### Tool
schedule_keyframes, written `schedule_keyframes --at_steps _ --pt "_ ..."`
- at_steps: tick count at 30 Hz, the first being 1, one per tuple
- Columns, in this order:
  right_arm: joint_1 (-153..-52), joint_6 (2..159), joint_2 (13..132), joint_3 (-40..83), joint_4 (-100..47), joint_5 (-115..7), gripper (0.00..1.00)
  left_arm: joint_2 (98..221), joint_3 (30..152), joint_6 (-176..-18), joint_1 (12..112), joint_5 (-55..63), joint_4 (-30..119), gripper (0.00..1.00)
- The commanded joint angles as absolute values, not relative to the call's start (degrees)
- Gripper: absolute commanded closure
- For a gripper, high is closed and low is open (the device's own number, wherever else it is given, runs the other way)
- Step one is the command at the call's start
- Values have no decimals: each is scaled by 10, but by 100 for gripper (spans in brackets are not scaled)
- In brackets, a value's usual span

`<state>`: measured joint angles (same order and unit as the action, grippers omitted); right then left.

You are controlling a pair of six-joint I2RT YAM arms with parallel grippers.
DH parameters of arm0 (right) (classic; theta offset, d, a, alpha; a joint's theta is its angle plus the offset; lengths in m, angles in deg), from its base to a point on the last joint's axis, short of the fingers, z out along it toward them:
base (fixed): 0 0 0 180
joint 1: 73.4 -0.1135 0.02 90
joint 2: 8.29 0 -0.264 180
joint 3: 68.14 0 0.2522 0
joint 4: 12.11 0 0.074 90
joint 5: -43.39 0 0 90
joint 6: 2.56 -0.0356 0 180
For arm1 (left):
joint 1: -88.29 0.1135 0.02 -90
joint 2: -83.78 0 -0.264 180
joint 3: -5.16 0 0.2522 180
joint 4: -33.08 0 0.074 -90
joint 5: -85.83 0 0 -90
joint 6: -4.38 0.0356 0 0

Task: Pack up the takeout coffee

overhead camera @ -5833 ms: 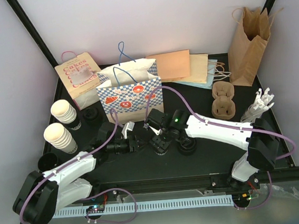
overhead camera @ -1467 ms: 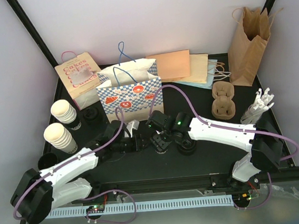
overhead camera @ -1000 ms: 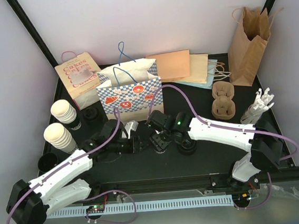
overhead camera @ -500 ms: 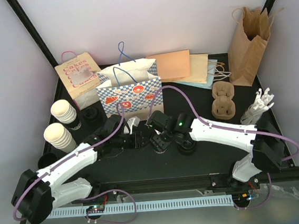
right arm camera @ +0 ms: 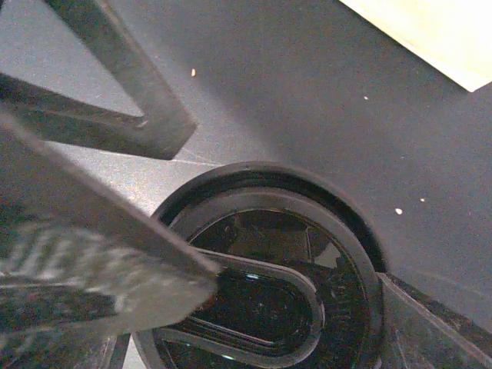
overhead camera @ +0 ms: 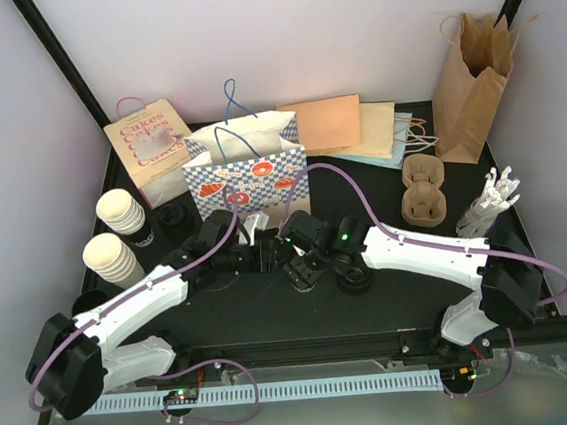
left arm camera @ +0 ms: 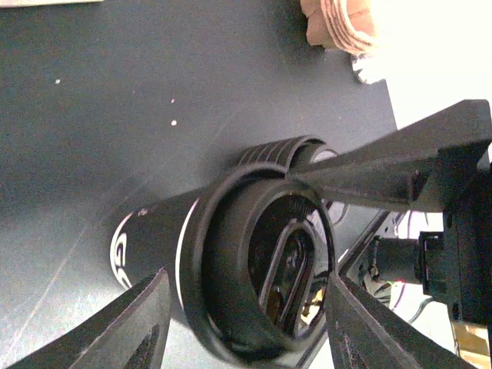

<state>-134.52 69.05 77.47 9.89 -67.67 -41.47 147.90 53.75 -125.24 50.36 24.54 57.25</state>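
A black cup (left arm camera: 150,234) with white lettering stands on the dark table, and a round black lid (left arm camera: 265,269) sits on its mouth. The same lid (right arm camera: 261,288) fills the right wrist view. My left gripper (left arm camera: 247,280) is open, one finger on each side of the lid with a gap to the rim. My right gripper (right arm camera: 296,280) is open too and straddles the lid (overhead camera: 305,274) from above, one finger lying over its rim. In the top view the left gripper (overhead camera: 271,256) and right gripper (overhead camera: 303,261) meet over the cup. Two stacks of cream cups (overhead camera: 123,210) (overhead camera: 112,261) stand at the left.
A stack of black lids (overhead camera: 355,276) stands just right of the cup. A checkered bag (overhead camera: 245,181) stands open behind the grippers, a Cakes bag (overhead camera: 150,150) to its left. A brown pulp cup carrier (overhead camera: 422,191), white cutlery (overhead camera: 489,203) and a brown paper bag (overhead camera: 472,84) are at the right.
My left arm has swung right toward the lidded cup and its jaws have widened. The right gripper has stayed over the cup and opened wider.
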Motion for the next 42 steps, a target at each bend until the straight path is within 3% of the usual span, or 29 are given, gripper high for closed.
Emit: schedule_keyframes --at_steps 1,13,16,30,42 --pt "-1351 679 771 84 -701 -438 15 1518 581 -1236 506 258 571 42" --pt "-1351 677 762 108 -717 -427 10 1593 587 -1218 506 261 578 46" --pt "-1351 674 756 116 -724 -418 0 1598 588 -1216 505 259 582 46" --pt "-1338 632 683 135 -808 -368 0 1588 599 -1214 505 255 584 47" --pt "-1262 559 605 6 -836 -380 0 1511 679 -1208 506 243 634 28"
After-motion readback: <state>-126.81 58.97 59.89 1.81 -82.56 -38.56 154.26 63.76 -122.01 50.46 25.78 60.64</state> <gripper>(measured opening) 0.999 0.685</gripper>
